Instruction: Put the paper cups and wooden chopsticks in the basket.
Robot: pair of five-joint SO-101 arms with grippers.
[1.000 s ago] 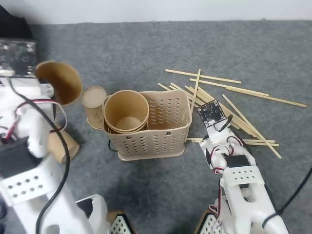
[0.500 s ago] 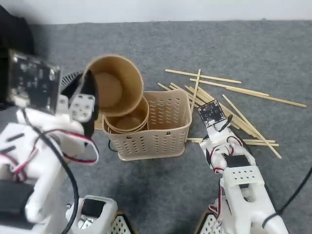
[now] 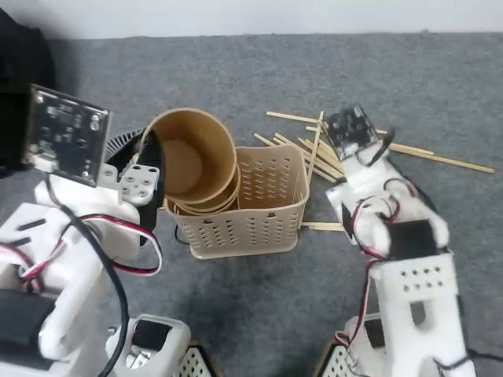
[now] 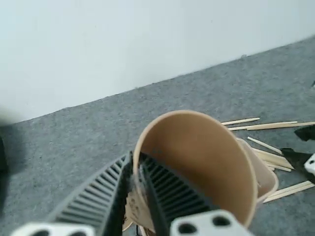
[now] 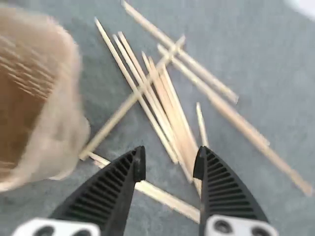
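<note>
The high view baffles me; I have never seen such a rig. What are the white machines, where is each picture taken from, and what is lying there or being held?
The white machines are two small robot arms, each ending in a two-fingered gripper. The high view looks down on both from a fixed camera; the other two pictures come from cameras on the arms' wrists. On the grey carpet stands a beige basket with stacked paper cups inside, and wooden chopsticks lie scattered beside it. The left gripper pinches the wall of another paper cup, tilted over the basket. The right gripper is open and empty, above the chopsticks.
</note>
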